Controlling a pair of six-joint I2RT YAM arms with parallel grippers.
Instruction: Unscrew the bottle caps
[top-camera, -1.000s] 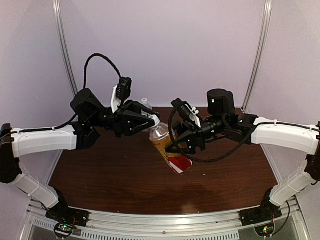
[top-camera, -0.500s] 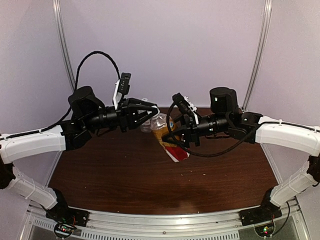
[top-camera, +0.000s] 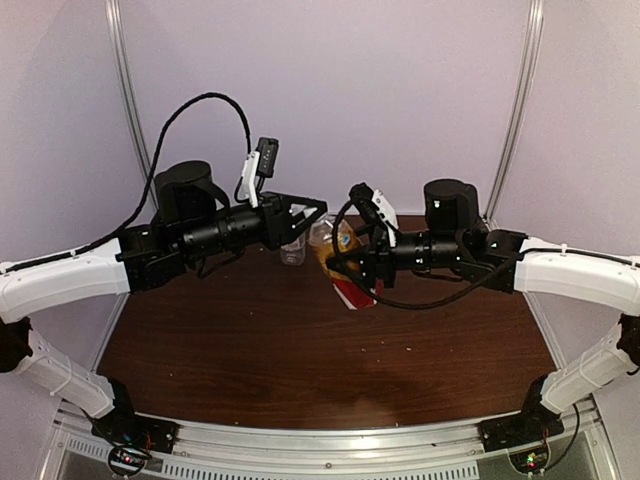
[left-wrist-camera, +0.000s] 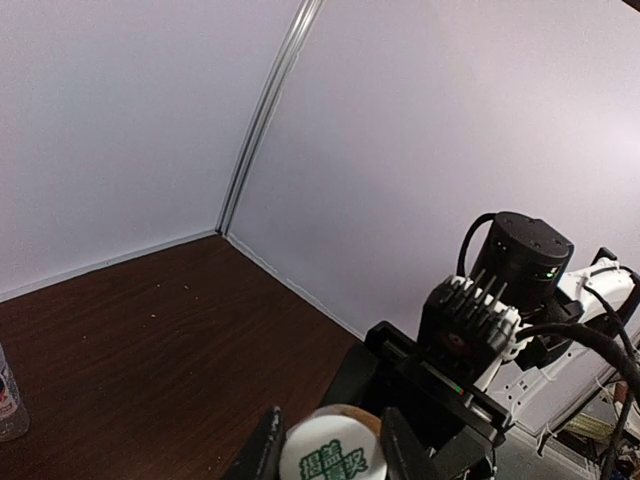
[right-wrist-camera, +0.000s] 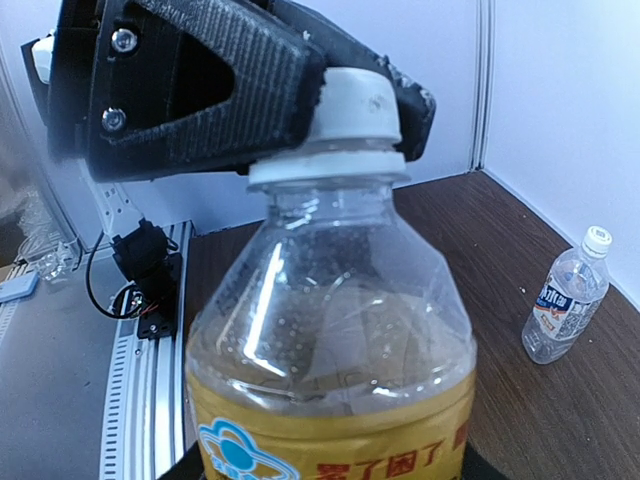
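The amber bottle (right-wrist-camera: 330, 380) with its yellow and red label is held tilted above the table, and my right gripper (top-camera: 352, 272) is shut around its body. Its white cap (right-wrist-camera: 345, 110) sits on the neck. My left gripper (left-wrist-camera: 330, 440) is shut on that cap (left-wrist-camera: 332, 458), whose top carries green print, with one black finger (left-wrist-camera: 262, 450) on each side. In the top view the left gripper (top-camera: 308, 215) meets the bottle's (top-camera: 345, 245) neck end. The clear bottle (right-wrist-camera: 565, 295) with a blue-white label stands upright on the table, its white cap (right-wrist-camera: 597, 238) on.
The brown table (top-camera: 250, 350) is enclosed by pale walls at the back and sides. The clear bottle (top-camera: 292, 250) stands near the back, just behind and below the left gripper. Both arms reach in over the table's middle.
Both arms have swung toward the back, carrying the amber bottle away. The left wrist has turned while staying shut on the cap.
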